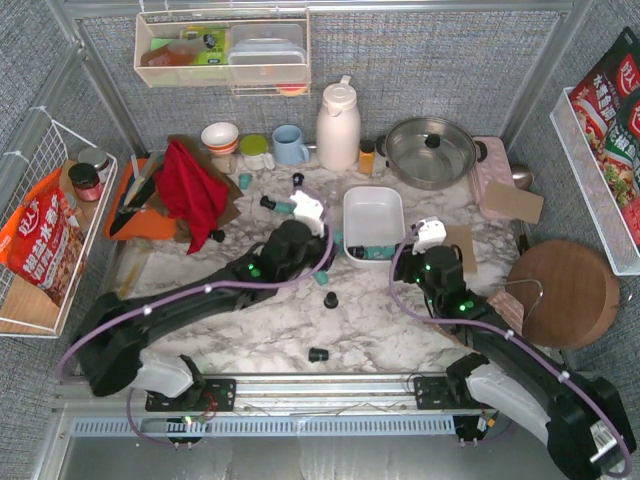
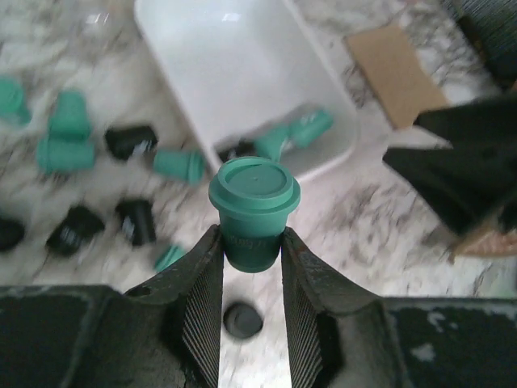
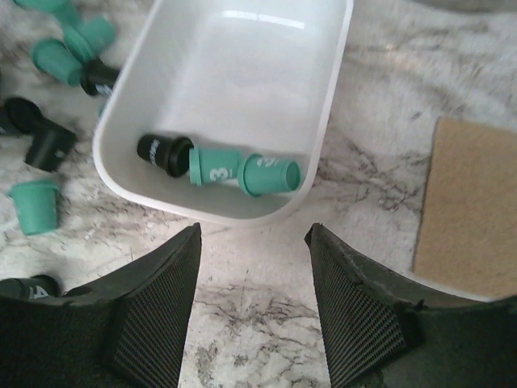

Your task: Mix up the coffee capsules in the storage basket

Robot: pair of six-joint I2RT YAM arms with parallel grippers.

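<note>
Left claw [image 2: 252, 242] pinching upright teal capsule [image 2: 254, 198] | right claw [image 3: 252, 234] open, just short of storage basket [image 3: 327, 121] near rim | three capsules [image 3: 214, 166] inside

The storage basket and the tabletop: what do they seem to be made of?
The storage basket looks like smooth white plastic, glossy, since light glints on its floor. The tabletop is marble-look, white with grey veins; real stone or printed laminate cannot be told.

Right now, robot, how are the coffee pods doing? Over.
Left end effector shut on teal-green tapered coffee capsule. Right end effector open, empty, near white shallow plastic basket. Three capsules inside; others loose on marble tabletop beside it.
</note>
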